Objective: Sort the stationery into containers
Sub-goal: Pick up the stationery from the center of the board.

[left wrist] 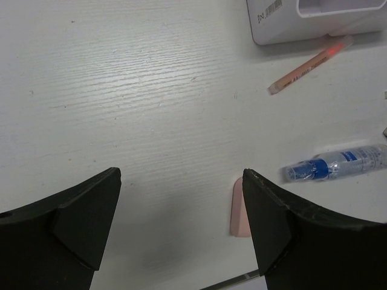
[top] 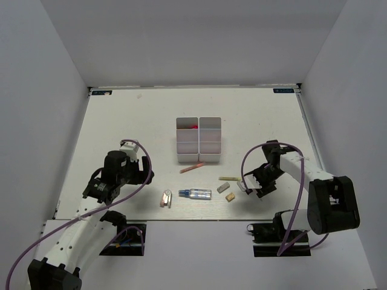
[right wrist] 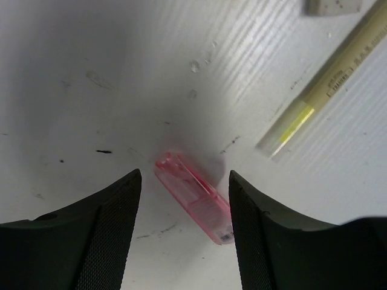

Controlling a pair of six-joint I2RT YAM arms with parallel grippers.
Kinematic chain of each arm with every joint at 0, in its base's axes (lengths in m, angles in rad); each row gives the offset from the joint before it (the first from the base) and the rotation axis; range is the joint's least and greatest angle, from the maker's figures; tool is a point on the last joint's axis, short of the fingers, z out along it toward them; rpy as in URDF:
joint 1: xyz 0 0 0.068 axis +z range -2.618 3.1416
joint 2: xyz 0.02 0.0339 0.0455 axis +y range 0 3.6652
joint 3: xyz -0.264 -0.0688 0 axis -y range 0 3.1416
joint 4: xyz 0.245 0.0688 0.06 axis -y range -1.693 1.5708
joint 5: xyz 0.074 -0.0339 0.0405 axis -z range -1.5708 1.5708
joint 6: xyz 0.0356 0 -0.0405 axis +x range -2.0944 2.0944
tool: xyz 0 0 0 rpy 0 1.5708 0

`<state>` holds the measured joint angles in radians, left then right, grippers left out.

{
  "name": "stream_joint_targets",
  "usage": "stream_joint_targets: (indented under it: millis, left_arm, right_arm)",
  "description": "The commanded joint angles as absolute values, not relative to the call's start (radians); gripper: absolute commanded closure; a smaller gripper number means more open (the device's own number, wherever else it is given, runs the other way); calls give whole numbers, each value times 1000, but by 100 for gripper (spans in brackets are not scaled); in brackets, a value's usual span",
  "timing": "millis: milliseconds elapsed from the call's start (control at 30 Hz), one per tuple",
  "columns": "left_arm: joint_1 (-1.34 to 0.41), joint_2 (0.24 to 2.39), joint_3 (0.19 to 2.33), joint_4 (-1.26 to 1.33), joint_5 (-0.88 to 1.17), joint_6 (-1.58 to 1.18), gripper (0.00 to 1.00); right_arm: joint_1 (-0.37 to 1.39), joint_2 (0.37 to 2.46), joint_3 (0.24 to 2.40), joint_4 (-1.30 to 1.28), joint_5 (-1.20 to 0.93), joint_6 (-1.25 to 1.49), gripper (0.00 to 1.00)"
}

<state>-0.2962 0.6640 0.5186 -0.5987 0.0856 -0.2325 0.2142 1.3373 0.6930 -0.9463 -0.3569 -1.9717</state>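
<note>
Two white containers [top: 199,140] stand side by side mid-table, with a red item [top: 193,126] in a far compartment. In front of them lie a pink stick [top: 191,168], a silver-blue tube [top: 196,194], a pink stapler [top: 162,199], a yellow stick [top: 228,179] and two small erasers [top: 223,188]. My right gripper [right wrist: 184,175] is down at the table, open, its fingers either side of a pink capsule [right wrist: 193,196] that lies slantwise; the right finger is at its near end. My left gripper [left wrist: 181,175] hangs open over bare table, the pink stapler [left wrist: 237,211] half hidden behind its right finger.
In the left wrist view the tube [left wrist: 338,164] lies to the right, with the pink stick [left wrist: 311,64] and a container corner [left wrist: 284,24] beyond it. The yellow stick [right wrist: 329,78] lies just left of the pink capsule. Grey walls enclose the table.
</note>
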Motion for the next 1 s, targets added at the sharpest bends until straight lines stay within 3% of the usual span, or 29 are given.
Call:
stream_joint_targets:
  millis: [0,467,633,800,867,967]
  left_arm:
    - [-295,666,515,-594,94,-222,8]
    - [-295,683,517,-600,91,-222,8]
    - [-293,689,517,-600,89,-221,8]
    - [-293,684,520,-601,86,-218,8]
    - [-293,686,520,-604,86,-218,8]
    - [-295,689,518,-604,83,-218,8]
  right_arm:
    - [193,1341,683,-850,-348,-2137,37]
    - [167,1434,696,-862,-296,-2296,40]
    - [170,1514,765,-1004,-252,-2319,57]
    - [167,1531,747,-1008,-209,-2326,63]
    - [170,1537,735,-999,-218,-2310,83]
    - [173,1540,742,-985,-251,-2240,100]
